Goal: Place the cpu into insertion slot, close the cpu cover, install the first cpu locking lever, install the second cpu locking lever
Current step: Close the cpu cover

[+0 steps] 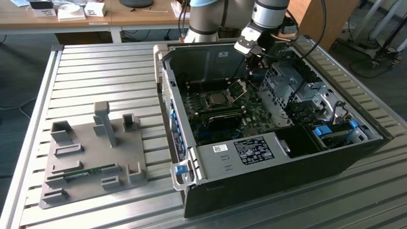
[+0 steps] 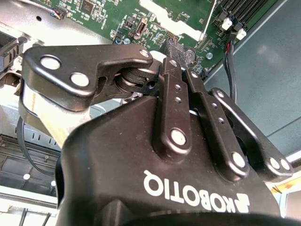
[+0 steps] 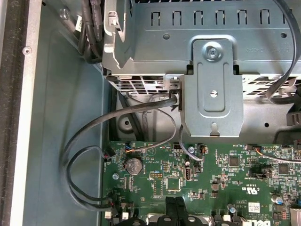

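In the exterior view the open computer case (image 1: pixel 273 157) lies on its side. The insertion slot (image 1: pixel 205 97) sits on the green board, and the silvery cpu (image 1: pixel 217 99) appears to lie in it. Beside it the cpu cover (image 1: pixel 239 90) stands tilted up, open. My gripper (image 1: pixel 255 66) hangs inside the case behind the cover and apart from it, close to the back wall. In the second wrist view the gripper (image 2: pixel 180 51) has its fingertips drawn together over the board, nothing visible between them. Its dark fingertips (image 3: pixel 172 207) show above the green board in the first wrist view.
A metal drive cage (image 1: pixel 289 86) stands just to the exterior view's right of the gripper. Black cables (image 3: pixel 75 165) loop along the case wall near a coin battery (image 3: pixel 133 165). A grey fixture plate (image 1: pixel 89 152) holding a memory stick (image 1: pixel 83 172) lies on the slatted table (image 1: pixel 95 71).
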`<action>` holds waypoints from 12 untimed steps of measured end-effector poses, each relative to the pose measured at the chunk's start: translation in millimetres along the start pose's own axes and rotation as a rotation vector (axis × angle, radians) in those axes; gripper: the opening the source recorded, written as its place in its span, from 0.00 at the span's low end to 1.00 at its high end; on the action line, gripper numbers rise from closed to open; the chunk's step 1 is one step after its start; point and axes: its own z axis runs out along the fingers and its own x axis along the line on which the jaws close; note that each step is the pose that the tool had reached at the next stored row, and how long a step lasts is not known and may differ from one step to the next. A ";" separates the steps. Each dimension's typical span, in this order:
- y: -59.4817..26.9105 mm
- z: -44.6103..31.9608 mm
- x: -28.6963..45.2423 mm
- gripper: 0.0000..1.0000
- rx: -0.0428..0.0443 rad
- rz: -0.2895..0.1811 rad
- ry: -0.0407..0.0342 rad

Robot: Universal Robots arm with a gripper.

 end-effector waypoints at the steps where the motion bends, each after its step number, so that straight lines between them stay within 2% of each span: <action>1: 0.0 0.2 0.0 0.11 0.0000 0.000 0.0001; 12: 1.8 7.4 0.0 0.11 0.0000 0.000 0.0003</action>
